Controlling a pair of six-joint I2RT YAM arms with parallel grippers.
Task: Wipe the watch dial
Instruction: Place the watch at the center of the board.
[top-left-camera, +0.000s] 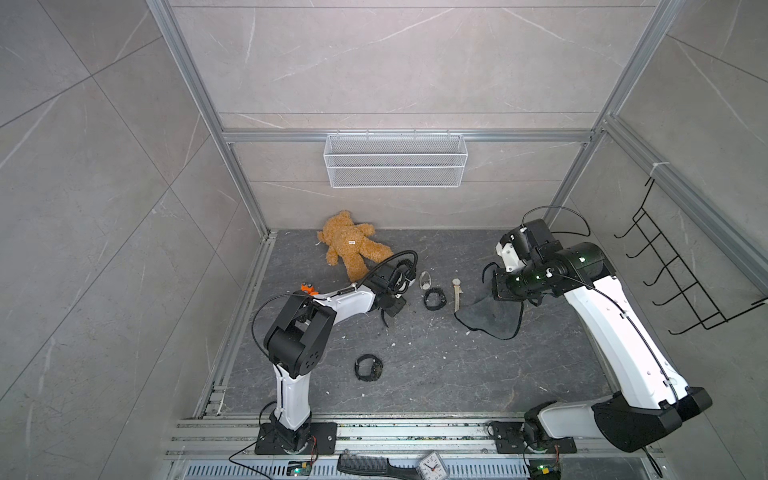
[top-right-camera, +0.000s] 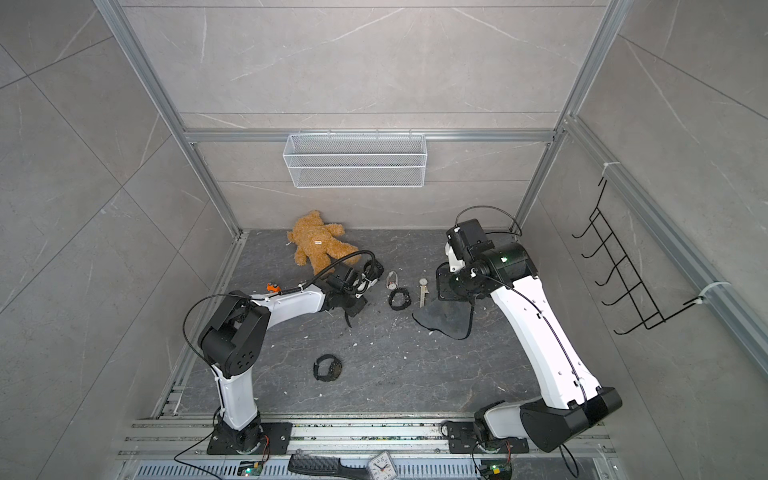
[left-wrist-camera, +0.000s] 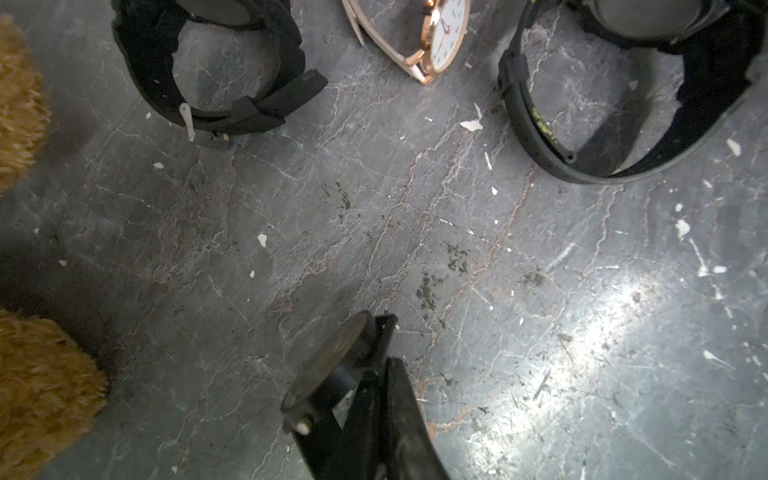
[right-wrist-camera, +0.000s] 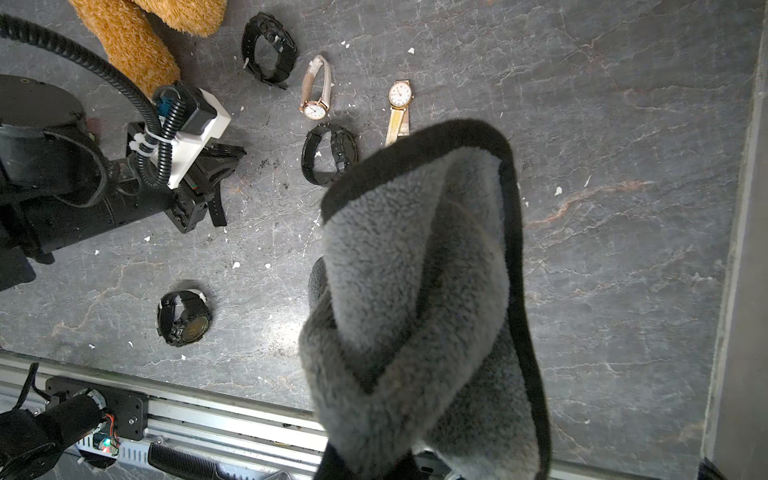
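My left gripper (left-wrist-camera: 380, 361) is shut on the strap of a black watch (left-wrist-camera: 328, 365), whose dark round dial stands edge-on just above the dark stone floor. In both top views that gripper (top-left-camera: 390, 305) hangs low with the strap end (top-left-camera: 384, 320) dangling beneath it. To its right, my right gripper (top-left-camera: 496, 291) is shut on a grey cloth (top-left-camera: 490, 318) with a black hem, and the cloth's lower part hangs above the floor. The cloth (right-wrist-camera: 415, 291) fills the middle of the right wrist view and hides those jaws.
Loose watches lie between the arms: a black one (top-left-camera: 434, 298), a rose-gold one (top-left-camera: 424, 280), a gold one with a beige strap (top-left-camera: 457, 291). Another black watch (top-left-camera: 368, 368) lies nearer the front. A teddy bear (top-left-camera: 353, 245) lies at the back. A comb (top-left-camera: 374, 465) and clock (top-left-camera: 432, 465) rest on the front rail.
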